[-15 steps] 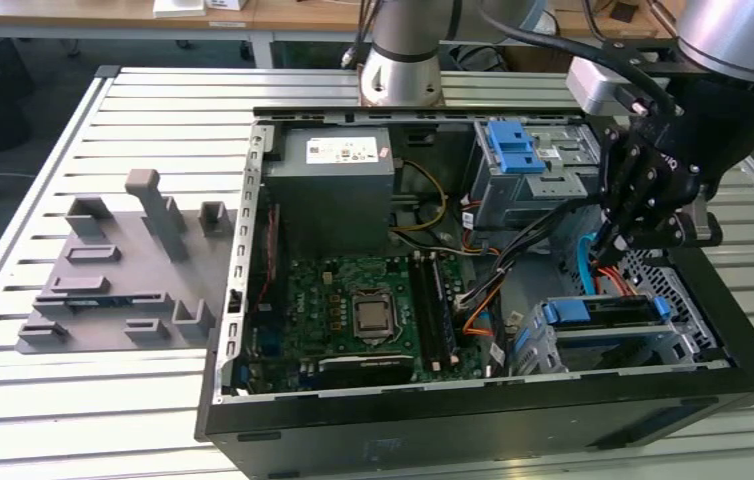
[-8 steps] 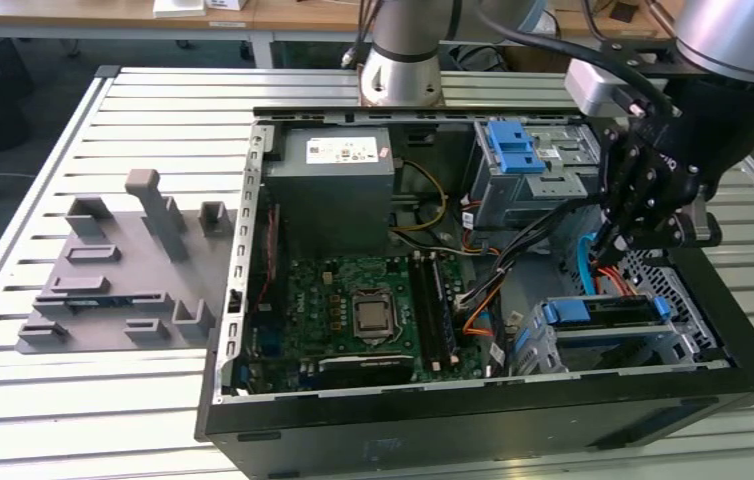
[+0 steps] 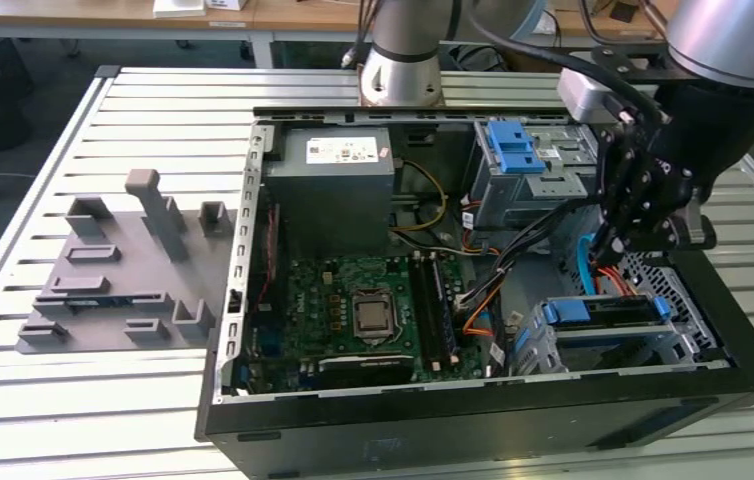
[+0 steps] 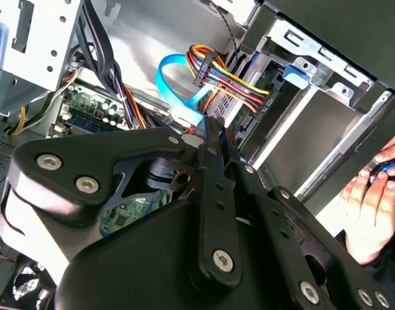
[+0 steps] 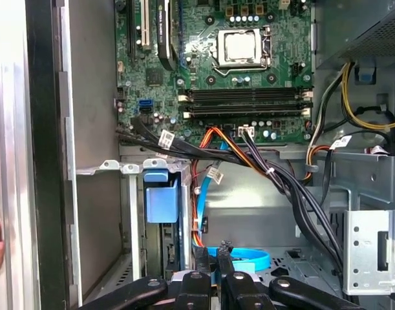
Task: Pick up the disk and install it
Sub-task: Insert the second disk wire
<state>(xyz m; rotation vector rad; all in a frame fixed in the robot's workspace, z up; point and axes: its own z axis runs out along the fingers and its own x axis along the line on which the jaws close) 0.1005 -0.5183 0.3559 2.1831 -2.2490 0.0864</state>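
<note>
Nearly closed, the jaws of the gripper (image 3: 609, 248) look to have some cabling between them; in the first wrist view the two fingertips (image 5: 204, 266) sit close together over a blue flat cable (image 5: 249, 259) on the floor of the open computer case (image 3: 484, 425). From where I stand the arm hangs inside the case at the exterior view's right, just above the lower drive cage (image 3: 681, 345).

The disk (image 3: 597, 312) seems to sit in that cage already: I can make out the blue end of its carrier and a dark edge beneath it, seen again as a blue tab (image 5: 161, 197) in the first wrist view. Its label and metal face are hidden, so I can't say whether it is pushed fully home.

I'd judge it a stiff, fairly dense slab, metal-smooth on the faces and no friend of knocks. The plastic carrier would give a little, so the long edges of the frame look the safest place to pinch, clear of the connector end and the loose wiring nearby.

A person's hand (image 4: 372, 206) rests outside the case wall
</note>
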